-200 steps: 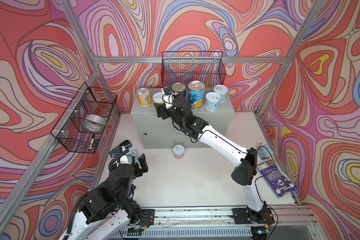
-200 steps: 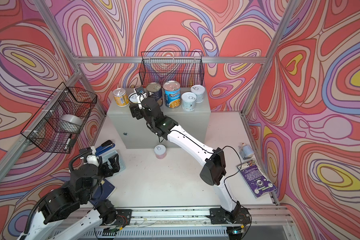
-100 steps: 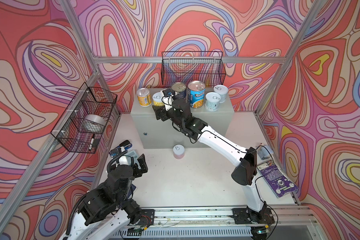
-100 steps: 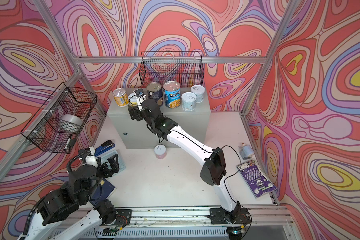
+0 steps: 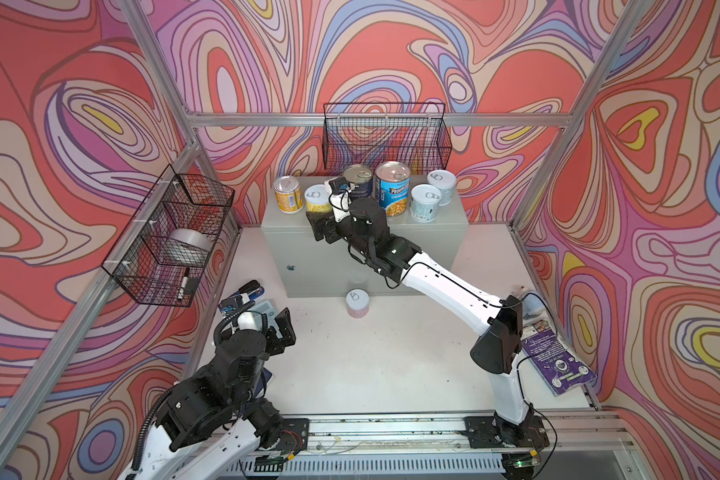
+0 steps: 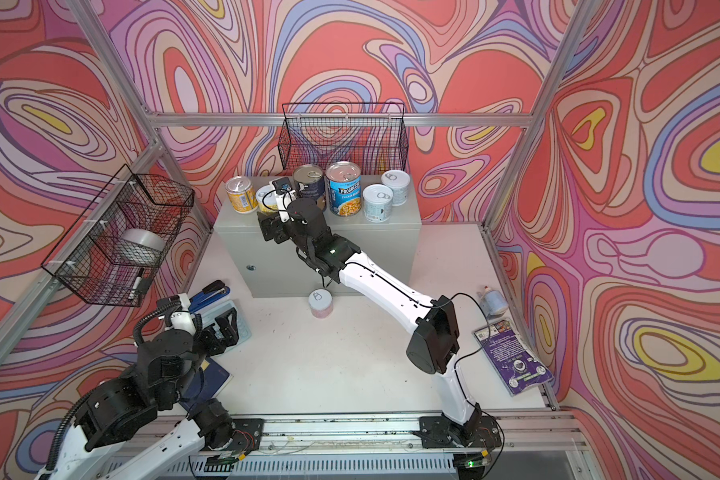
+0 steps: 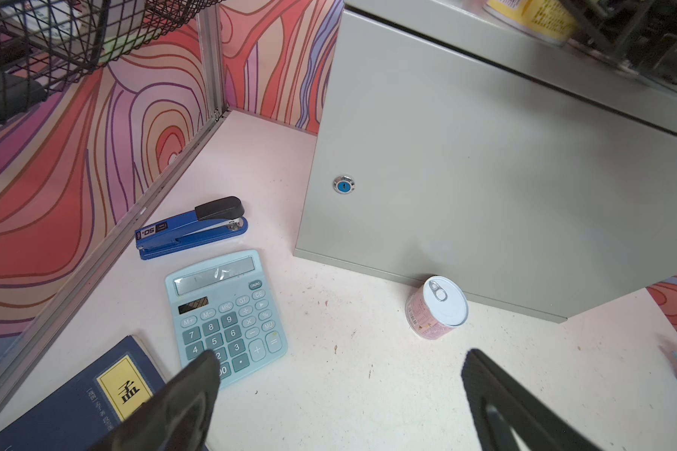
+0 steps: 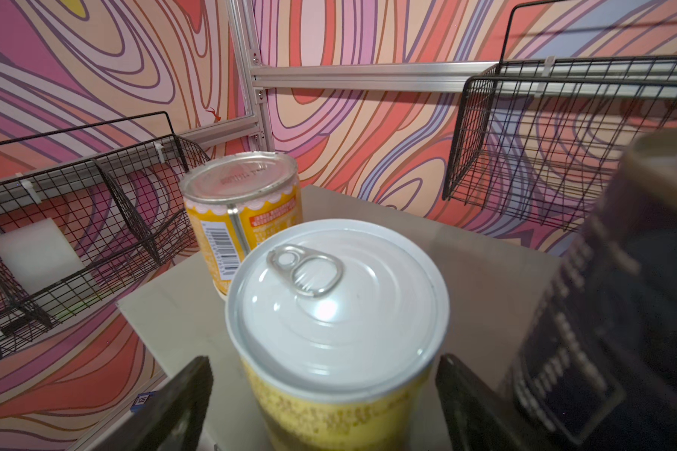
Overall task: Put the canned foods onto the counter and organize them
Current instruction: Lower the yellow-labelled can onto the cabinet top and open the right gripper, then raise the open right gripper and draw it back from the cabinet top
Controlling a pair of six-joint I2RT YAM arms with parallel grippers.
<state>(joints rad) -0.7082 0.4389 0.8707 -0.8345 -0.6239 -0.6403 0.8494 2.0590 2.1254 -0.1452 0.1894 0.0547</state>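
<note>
Six canned foods stand on the grey counter (image 5: 445,218): orange-yellow (image 5: 288,194), yellow (image 5: 319,198), dark navy (image 5: 357,179), blue Progresso (image 5: 393,189) and two pale blue tins (image 5: 425,202) (image 5: 441,186). A pink tin (image 5: 358,303) stands on the white table in front of the counter. My right gripper (image 5: 323,224) is open at the yellow tin (image 8: 329,312), one finger (image 8: 188,390) on each side with a gap to the label. My left gripper (image 5: 277,332) hangs open and empty above the table, with the pink tin (image 7: 436,308) ahead of it.
A blue stapler (image 7: 190,230), a pale blue calculator (image 7: 223,312) and a navy book (image 7: 75,406) lie at the left. Wire baskets hang on the left wall (image 5: 171,241) and the back wall (image 5: 385,137). A capped bottle (image 6: 491,301) and a purple packet (image 6: 512,357) lie at the right.
My right gripper's jaws have spread wider around the yellow tin, which stays standing on the counter. The left arm has barely moved.
</note>
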